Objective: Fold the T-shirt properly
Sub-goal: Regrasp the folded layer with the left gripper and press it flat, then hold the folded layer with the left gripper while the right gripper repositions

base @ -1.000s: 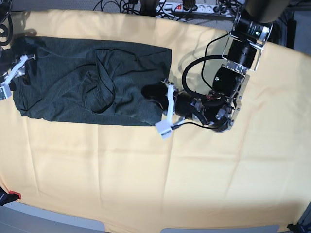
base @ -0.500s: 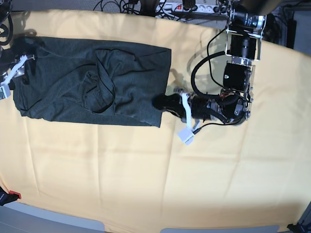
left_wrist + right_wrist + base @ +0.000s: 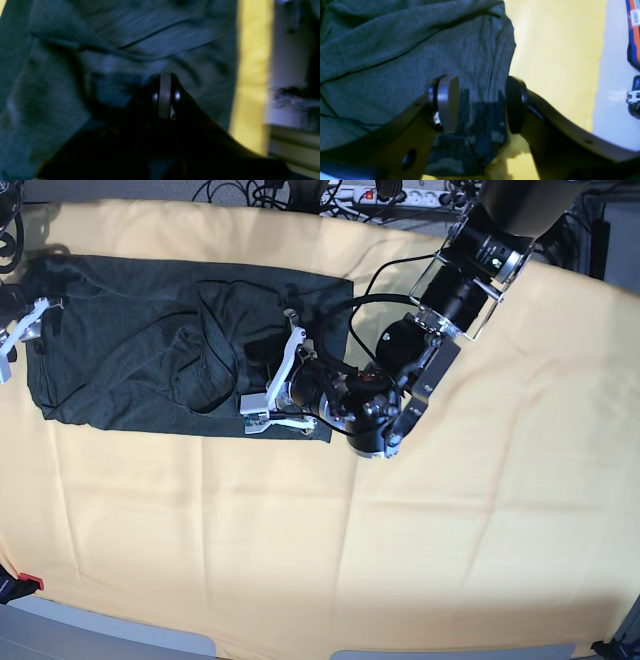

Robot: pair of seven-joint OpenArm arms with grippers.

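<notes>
The dark T-shirt (image 3: 120, 350) lies wrinkled on the back left of the yellow cloth, with a sleeve fold across its middle. My left gripper (image 3: 268, 372) has reached in from the right and hovers well above the shirt's right half. In the left wrist view its fingers (image 3: 165, 82) are shut together over the T-shirt (image 3: 62, 87), with nothing visible between them. My right gripper (image 3: 18, 340) hovers over the shirt's left edge. In the right wrist view it (image 3: 481, 85) stands part open high above the T-shirt's edge, with nothing between the fingers.
The pale yellow cloth (image 3: 400, 530) covers the whole table. A power strip and cables (image 3: 390, 195) run along the back edge. A small red object (image 3: 30, 583) sits at the front left corner. The left arm's cable loops above the shirt's right edge.
My left arm has swung leftward from beside the shirt's right edge to over the shirt. The right gripper stays over the left edge, its jaws unchanged.
</notes>
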